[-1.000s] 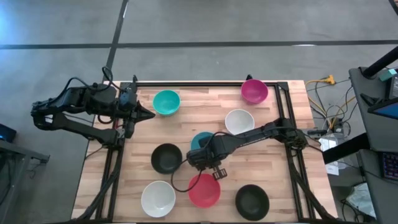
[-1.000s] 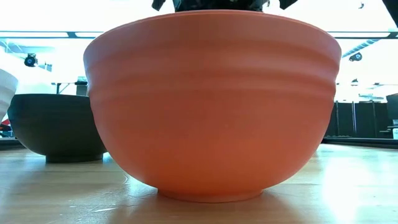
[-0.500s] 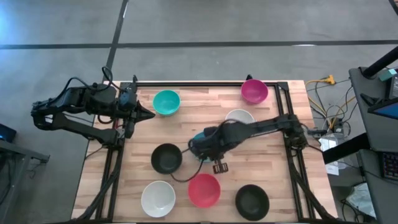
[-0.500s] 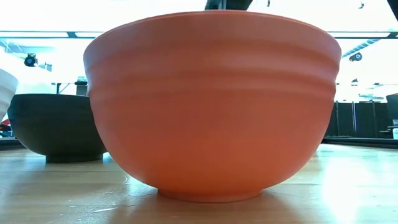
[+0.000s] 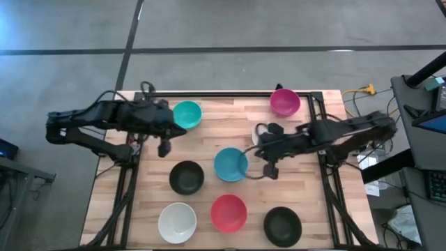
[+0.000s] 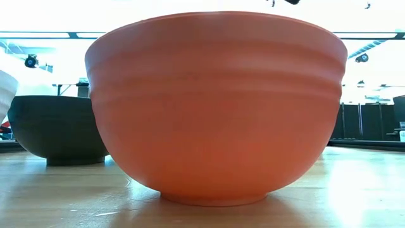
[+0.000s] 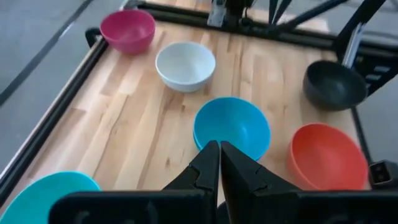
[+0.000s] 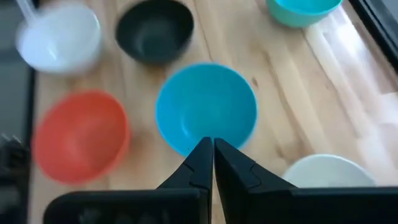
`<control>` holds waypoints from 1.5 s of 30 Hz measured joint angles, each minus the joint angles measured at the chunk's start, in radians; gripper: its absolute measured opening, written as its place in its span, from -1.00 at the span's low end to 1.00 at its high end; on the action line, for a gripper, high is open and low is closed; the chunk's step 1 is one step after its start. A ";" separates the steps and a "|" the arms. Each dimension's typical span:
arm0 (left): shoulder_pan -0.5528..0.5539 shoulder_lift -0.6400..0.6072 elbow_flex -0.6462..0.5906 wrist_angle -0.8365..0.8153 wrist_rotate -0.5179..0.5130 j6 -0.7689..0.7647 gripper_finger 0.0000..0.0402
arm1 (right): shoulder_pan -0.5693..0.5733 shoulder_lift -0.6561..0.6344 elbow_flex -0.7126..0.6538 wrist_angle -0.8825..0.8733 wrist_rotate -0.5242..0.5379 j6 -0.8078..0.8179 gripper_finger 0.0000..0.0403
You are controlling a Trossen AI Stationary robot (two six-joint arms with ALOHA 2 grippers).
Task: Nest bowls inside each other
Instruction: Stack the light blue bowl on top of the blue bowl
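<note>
I am looking down on the table from above. My left pincer is hanging beside the teal bowl at the far left corner, its fingers pressed together on nothing. Nearer me on that side sit a black bowl and a white bowl, each on its own. In the middle, the blue bowl is resting upright, with the red bowl just in front of it. My right pincer is hovering just beside the blue bowl, fingers together and empty, in front of a second white bowl. Farther right are the magenta bowl at the back and another black bowl at the front. Nothing is visibly nested yet. I am judging these bowls light, stiff and smooth, so likely slippery; pinching one wall at the rim looks the surest hold.
</note>
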 joint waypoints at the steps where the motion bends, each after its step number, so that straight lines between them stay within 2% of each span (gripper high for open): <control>1: 0.000 0.019 0.000 0.001 0.000 0.000 -1.00 | 0.002 -0.045 -0.064 0.067 0.000 0.017 -0.96; 5: 0.000 0.099 0.000 0.016 -0.002 0.000 -1.00 | 0.007 -0.216 -0.293 0.327 -0.003 0.083 -0.96; 9: 0.000 0.182 0.010 0.059 -0.002 0.000 -1.00 | 0.006 -0.353 -0.464 0.541 0.000 0.112 -0.96; 16: 0.008 0.243 0.045 0.045 0.017 0.048 -1.00 | -0.016 -0.522 -0.650 0.802 0.041 0.115 -0.96; 18: 0.023 0.236 0.038 0.045 -0.033 0.038 -1.00 | -0.032 -0.562 -0.691 0.865 0.101 0.132 -0.96; 21: 0.068 0.212 0.032 0.021 -0.176 -0.029 -1.00 | -0.056 -0.633 -0.771 1.023 0.224 0.172 -0.96; 24: 0.131 0.169 0.032 0.028 -0.258 -0.033 -1.00 | -0.104 -0.700 -0.849 1.150 0.252 0.160 -0.96; 27: 0.213 0.129 0.031 0.065 -0.291 -0.033 -1.00 | -0.165 -0.761 -0.907 1.182 0.244 0.161 -0.96; 31: 0.347 0.112 0.019 0.118 -0.284 -0.035 -1.00 | -0.251 -0.797 -0.952 1.189 0.244 0.176 -0.96; 33: 0.426 0.121 0.019 0.124 -0.199 -0.035 -1.00 | -0.288 -0.795 -0.955 1.190 0.243 0.190 -0.96; 34: 0.469 0.129 0.019 0.125 -0.124 -0.035 -1.00 | -0.302 -0.792 -0.955 1.189 0.243 0.193 -0.96; 38: 0.618 0.193 0.012 0.122 0.265 -0.034 -1.00 | -0.330 -0.763 -0.935 1.187 0.239 0.194 -0.96; 40: 0.658 0.230 0.005 0.121 0.411 -0.030 -1.00 | -0.335 -0.744 -0.921 1.182 0.237 0.194 -0.96; 42: 0.683 0.263 0.003 0.095 0.461 -0.009 -1.00 | -0.335 -0.725 -0.908 1.179 0.237 0.194 -0.96; 45: 0.695 0.305 0.004 0.045 0.420 0.119 -1.00 | -0.334 -0.693 -0.882 1.162 0.220 0.201 -0.96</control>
